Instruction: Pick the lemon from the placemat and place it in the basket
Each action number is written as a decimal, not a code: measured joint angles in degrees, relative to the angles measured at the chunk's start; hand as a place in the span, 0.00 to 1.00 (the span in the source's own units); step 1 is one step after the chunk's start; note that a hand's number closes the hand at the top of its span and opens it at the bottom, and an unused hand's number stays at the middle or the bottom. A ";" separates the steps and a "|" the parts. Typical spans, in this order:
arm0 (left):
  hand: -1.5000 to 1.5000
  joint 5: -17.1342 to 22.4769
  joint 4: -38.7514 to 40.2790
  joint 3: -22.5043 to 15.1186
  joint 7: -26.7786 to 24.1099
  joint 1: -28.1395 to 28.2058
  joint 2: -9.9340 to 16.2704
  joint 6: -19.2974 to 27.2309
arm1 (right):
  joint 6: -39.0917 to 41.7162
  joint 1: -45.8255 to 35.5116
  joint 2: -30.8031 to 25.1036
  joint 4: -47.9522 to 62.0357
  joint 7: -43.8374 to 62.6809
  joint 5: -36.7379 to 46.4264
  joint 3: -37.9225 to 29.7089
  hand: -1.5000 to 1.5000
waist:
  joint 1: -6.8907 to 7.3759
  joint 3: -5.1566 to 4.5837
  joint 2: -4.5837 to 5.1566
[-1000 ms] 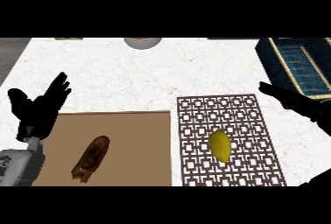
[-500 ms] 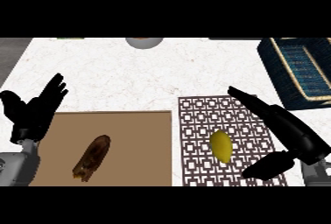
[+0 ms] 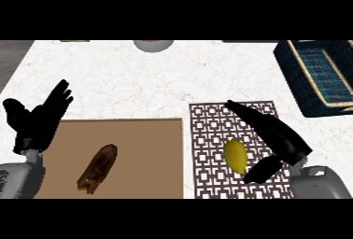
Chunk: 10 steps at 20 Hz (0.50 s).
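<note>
The yellow lemon [image 3: 235, 155] lies on a patterned brown-and-white placemat [image 3: 210, 154] at the lower right. My right hand [image 3: 279, 137] is open just to the right of the lemon, fingers stretched up and to the left above it, thumb low beside its near end. I cannot tell whether the hand touches it. A dark blue woven basket [image 3: 314, 74] stands at the upper right, apart from the placemat. Over at the left edge my left hand [image 3: 38, 119] rests open, fingers up.
A brown cutting board [image 3: 138, 158] lies left of the placemat with a dark brown elongated food item [image 3: 98, 168] on it. A grey round object [image 3: 153, 45] sits at the counter's far edge. White marble counter [image 3: 158, 84] spreads between board and basket.
My right hand has moved left and down from the right edge to close in beside the lemon. The left hand has shifted slightly. The lemon has not moved.
</note>
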 measured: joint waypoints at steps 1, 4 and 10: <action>0.50 -0.25 -0.12 0.07 0.55 -0.48 -0.29 -0.06 | 0.03 -0.25 0.11 1.25 -0.69 0.82 0.02 0.00 | -0.01 -0.01 -0.01; 0.50 -0.52 -1.92 1.30 2.49 -0.43 -0.26 -0.63 | 0.19 0.76 0.19 2.65 -2.69 2.79 -0.14 0.00 | -0.05 0.00 -0.02; 0.50 -2.03 0.65 3.33 0.33 -0.35 -1.45 -2.98 | 0.74 1.71 0.77 4.60 -6.92 4.93 -1.90 0.00 | -0.16 -0.01 -0.02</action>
